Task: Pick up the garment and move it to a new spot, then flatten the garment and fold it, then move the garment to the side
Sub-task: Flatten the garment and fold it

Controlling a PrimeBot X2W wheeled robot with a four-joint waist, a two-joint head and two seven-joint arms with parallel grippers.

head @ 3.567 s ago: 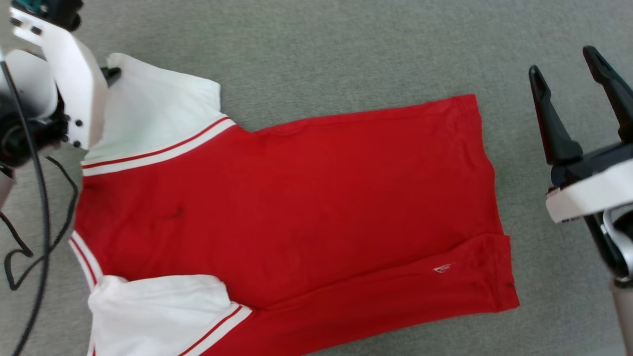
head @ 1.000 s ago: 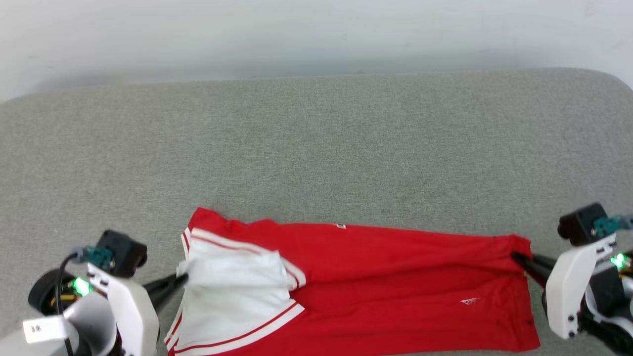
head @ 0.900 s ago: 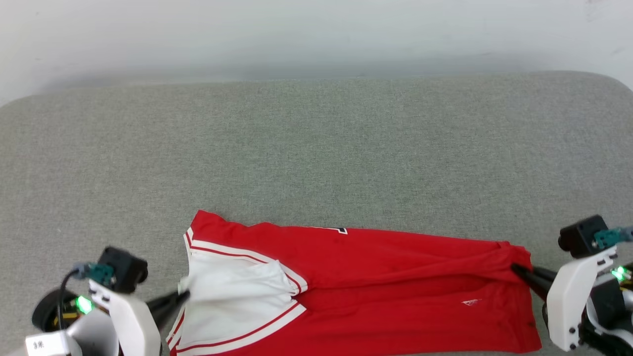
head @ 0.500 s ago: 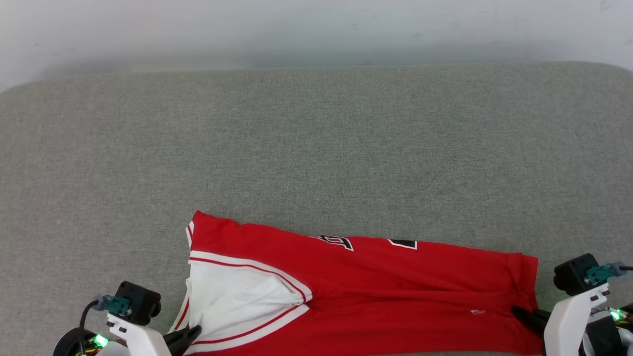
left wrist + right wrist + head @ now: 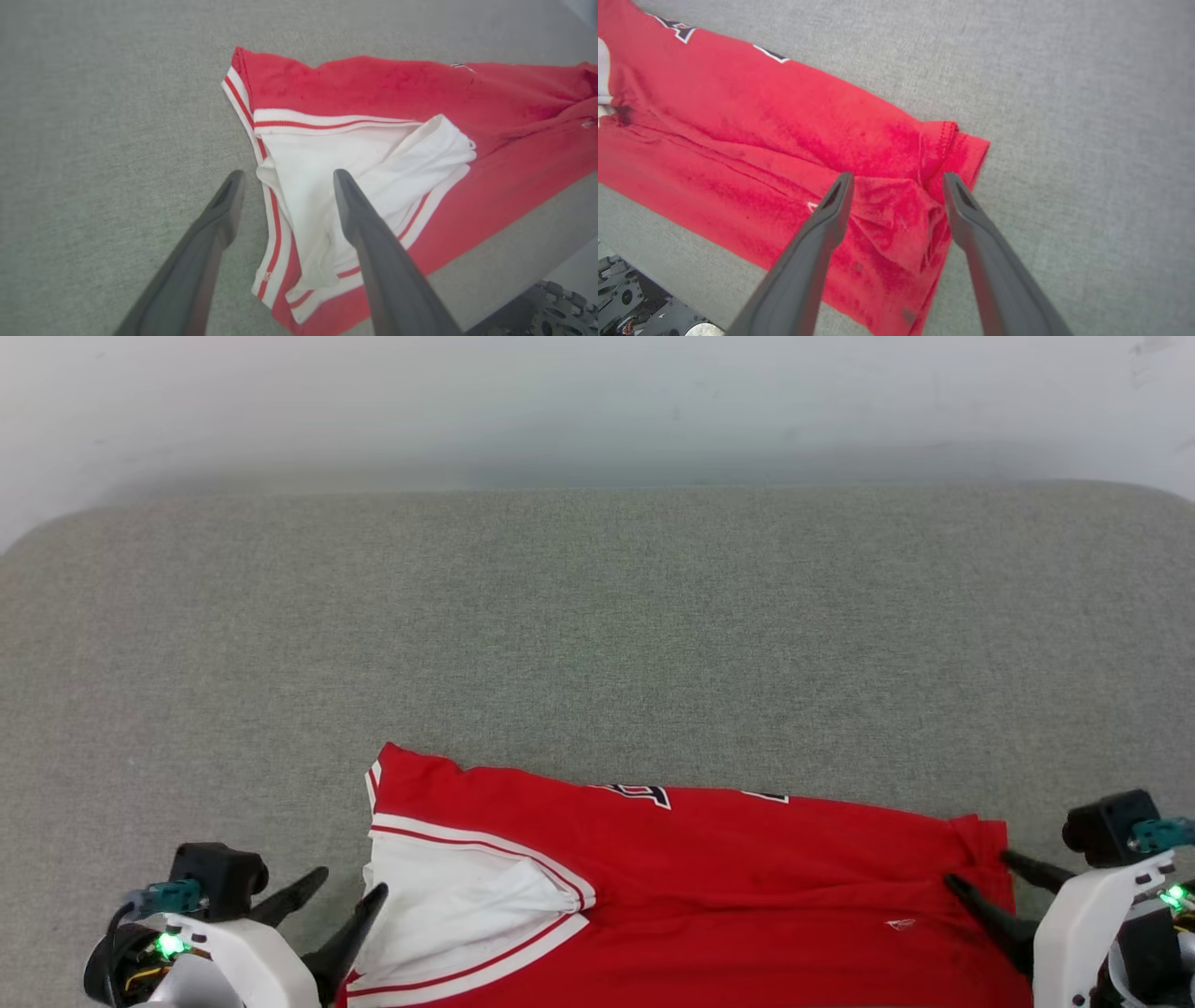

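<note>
- Two pincers in play, both spread wide with nothing pinched. The left pincer (image 5: 352,882) sits at the lower left of the head view, the right pincer (image 5: 977,866) at the lower right.
- The garment (image 5: 728,887) lies on the grey fabric surface (image 5: 597,635), right along the edge nearest the robot. Its lower part runs off the bottom of the head view.
- It looks doubled over lengthwise into a long red band, neck end toward the robot's left and hem end toward the right.
- A white sleeve (image 5: 448,896) lies folded on top at the left end, a bit rumpled, with red-white striped trim (image 5: 485,835) around it.
- Only a sliver of the black white-edged print (image 5: 644,793) peeks out along the far edge of the fold, so it's not readable.
- The small white hem logo (image 5: 901,924) is near the right end, close to the right pincer.
- In the left wrist view, one finger is over bare grey surface and the other is over the white sleeve, with the striped edge in the gap between them. Can't tell if either tip actually touches the cloth.
- In the right wrist view, the fingers straddle a bunched, wrinkly corner of the red hem. Again, can't tell about contact.
- A pale wall (image 5: 597,401) runs behind the far edge of the surface.
</note>
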